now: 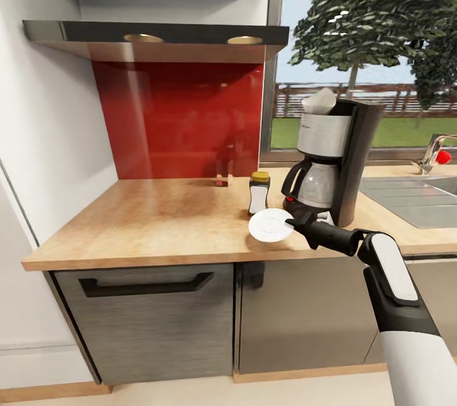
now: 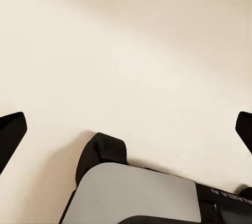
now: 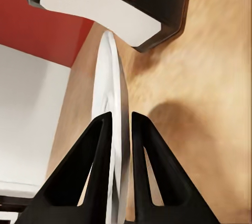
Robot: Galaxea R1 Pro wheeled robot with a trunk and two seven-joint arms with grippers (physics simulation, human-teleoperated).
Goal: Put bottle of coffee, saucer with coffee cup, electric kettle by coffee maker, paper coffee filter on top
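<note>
Right jaws [image 1: 293, 223] pinch saucer [image 1: 271, 226] beside coffee bottle [image 1: 258, 192]

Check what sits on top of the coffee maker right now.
A white paper filter rests on top of the coffee maker, its folded edge sticking up above the rim. How deep it sits inside is hidden by the machine's housing. No cup is up there.
</note>
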